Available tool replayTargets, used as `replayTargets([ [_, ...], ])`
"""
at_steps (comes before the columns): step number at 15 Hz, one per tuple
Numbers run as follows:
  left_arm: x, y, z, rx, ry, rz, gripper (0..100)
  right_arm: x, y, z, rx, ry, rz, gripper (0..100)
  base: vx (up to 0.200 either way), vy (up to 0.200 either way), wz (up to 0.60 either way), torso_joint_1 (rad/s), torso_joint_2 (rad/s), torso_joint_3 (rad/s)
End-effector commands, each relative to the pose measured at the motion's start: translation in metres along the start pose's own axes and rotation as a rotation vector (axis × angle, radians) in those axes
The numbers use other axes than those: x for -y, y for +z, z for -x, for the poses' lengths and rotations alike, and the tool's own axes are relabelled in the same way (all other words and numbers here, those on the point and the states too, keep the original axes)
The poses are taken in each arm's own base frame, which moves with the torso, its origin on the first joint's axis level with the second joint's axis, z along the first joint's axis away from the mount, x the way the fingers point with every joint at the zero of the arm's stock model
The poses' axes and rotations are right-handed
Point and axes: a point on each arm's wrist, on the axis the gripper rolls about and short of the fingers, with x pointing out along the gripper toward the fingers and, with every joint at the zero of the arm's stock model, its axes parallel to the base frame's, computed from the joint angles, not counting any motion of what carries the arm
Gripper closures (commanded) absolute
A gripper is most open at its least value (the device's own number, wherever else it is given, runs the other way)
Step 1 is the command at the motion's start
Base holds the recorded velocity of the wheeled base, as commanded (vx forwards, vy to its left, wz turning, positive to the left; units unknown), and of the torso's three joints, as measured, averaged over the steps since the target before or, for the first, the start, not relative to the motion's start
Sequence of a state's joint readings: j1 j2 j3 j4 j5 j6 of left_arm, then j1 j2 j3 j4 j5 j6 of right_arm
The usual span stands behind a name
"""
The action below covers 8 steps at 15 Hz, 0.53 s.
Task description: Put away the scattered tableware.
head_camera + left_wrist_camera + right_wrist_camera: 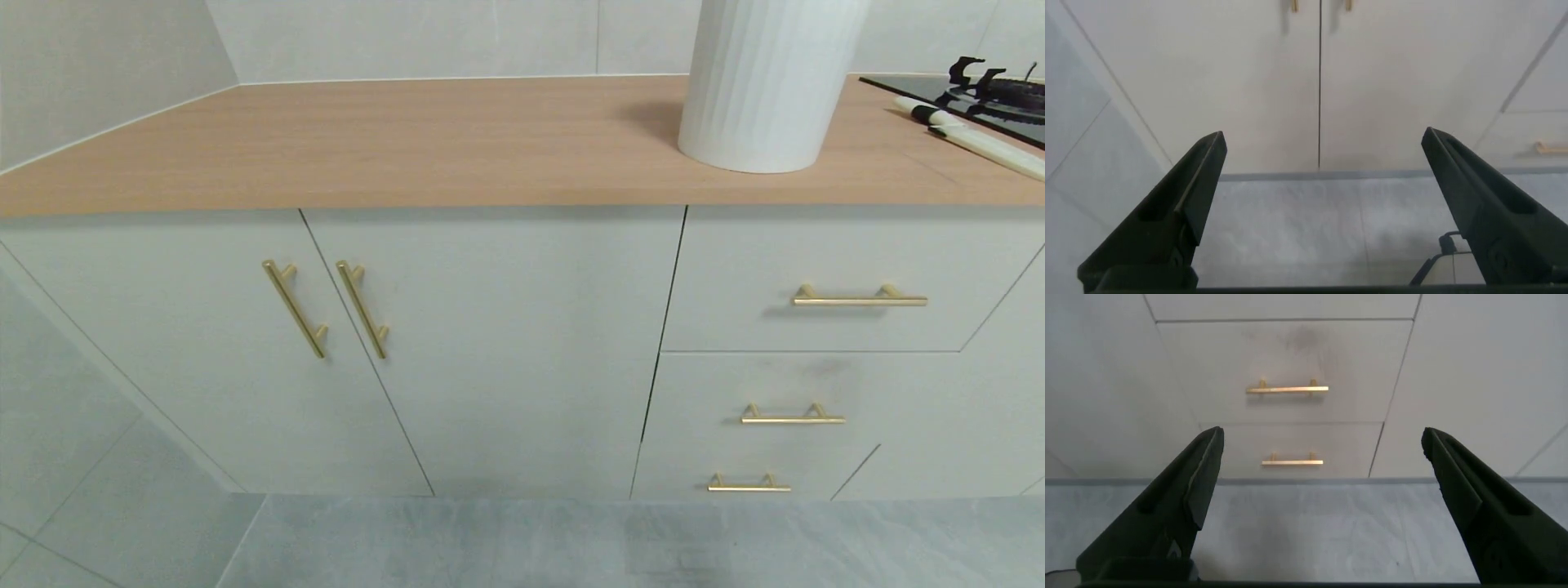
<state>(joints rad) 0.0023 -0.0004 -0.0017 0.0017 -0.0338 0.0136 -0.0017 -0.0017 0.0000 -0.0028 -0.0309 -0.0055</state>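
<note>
Currently low at the cabinet fronts with left gripper (1323, 137) and right gripper (1321, 434) spread wide, holding nothing. Spotted tableware (980, 140) flat on countertop (408, 139), far right beside hob (992, 88). Could clip white container (767, 90) reaching up; could fumble thin handles.

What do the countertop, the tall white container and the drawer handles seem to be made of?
Countertop: wood or wood-look laminate, matte; fine grain lines show. Tall white container: probably ceramic, possibly plastic; ribbed wall, soft sheen. Drawer handles: metal, brass-coloured, satin; thin bars with highlights.
</note>
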Motion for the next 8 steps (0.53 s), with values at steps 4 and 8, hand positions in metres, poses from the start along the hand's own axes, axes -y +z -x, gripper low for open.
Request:
replayTargets([
  [4,0.0000,0.0000,0.0000,0.000,0.001,0.000,0,0.0000,0.0001,-0.0001,-0.001,0.000,0.001,0,0.200,0.000,0.00,0.002,0.00,0.002],
  [8,0.0000,0.0000,0.0000,0.000,0.001,0.000,0,0.0000,0.0001,-0.0002,-0.003,0.000,0.001,0,0.050,0.000,0.00,0.001,0.00,0.002],
])
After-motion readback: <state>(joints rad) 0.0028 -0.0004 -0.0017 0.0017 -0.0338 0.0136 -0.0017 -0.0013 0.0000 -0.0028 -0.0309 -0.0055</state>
